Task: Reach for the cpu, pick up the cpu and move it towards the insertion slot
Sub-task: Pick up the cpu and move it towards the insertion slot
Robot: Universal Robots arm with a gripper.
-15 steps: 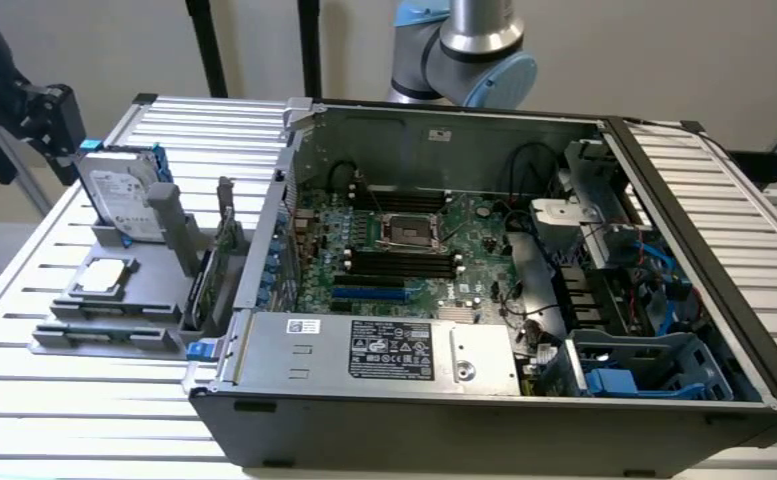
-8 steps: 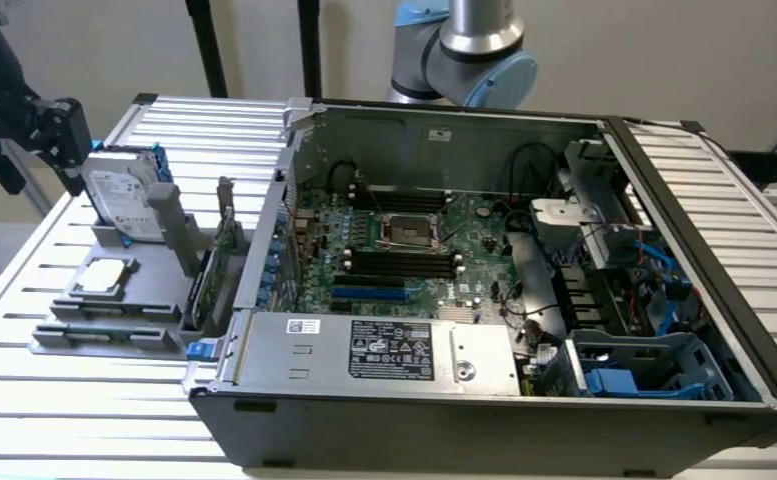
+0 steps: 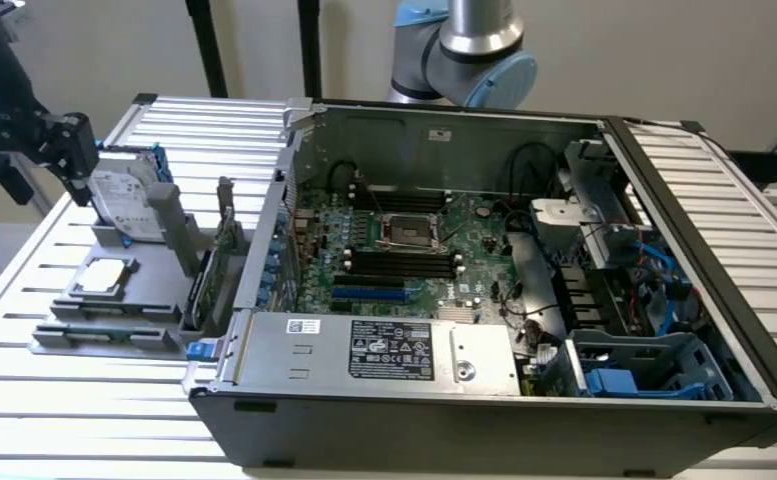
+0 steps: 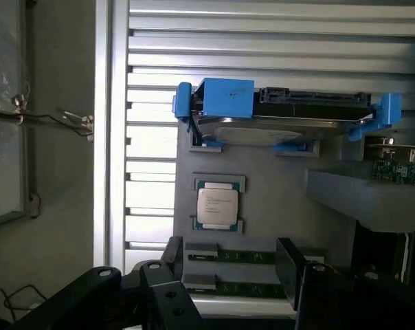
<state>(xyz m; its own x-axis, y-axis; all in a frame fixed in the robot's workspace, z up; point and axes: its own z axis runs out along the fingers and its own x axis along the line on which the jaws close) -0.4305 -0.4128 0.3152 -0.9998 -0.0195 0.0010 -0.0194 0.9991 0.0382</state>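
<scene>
The cpu point(image 3: 104, 277) point(image 4: 217, 207), a small silver-topped square chip, lies flat in its seat on the grey holder point(image 3: 141, 290) at the exterior view's left, outside the computer case. My gripper point(image 3: 65, 150) point(image 4: 231, 265) hangs well above the holder, near the upright hard drive, apart from the cpu. Its two black fingers point(image 4: 288, 265) stand wide apart and open, with nothing between them. The insertion slot point(image 3: 411, 232), a square socket with a shiny metal frame and dark centre, sits on the green board inside the open case.
An upright silver hard drive with blue rails point(image 3: 128, 200) point(image 4: 290, 110) stands on the holder behind the cpu. Memory sticks point(image 4: 228, 258) lie in the holder's front slots. The case wall point(image 3: 275, 230) rises between holder and socket. Black memory slots point(image 3: 395, 265) flank the socket.
</scene>
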